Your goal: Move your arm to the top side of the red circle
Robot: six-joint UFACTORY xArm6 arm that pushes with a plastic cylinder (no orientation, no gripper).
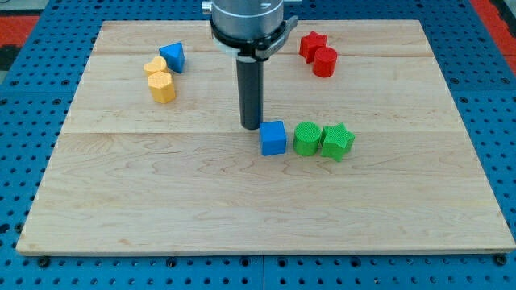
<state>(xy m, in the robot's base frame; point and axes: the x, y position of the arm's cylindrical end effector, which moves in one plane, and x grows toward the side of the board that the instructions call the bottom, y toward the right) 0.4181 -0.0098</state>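
Now my tip [251,127] | beside blue cube [273,138] | red circle [324,62] well apart | no claw

Blue cube [273,138] beside green cylinder [306,138], green star [338,142] possibly touching it

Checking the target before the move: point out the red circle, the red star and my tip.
red circle [325,62], camera view, top face.
red star [311,44], camera view, upper face.
my tip [251,126], camera view, rod's lower end.

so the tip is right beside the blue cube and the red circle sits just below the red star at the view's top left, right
Not quite: the red circle and red star are at the view's top right, as the camera view shows. My tip is indeed beside the blue cube.
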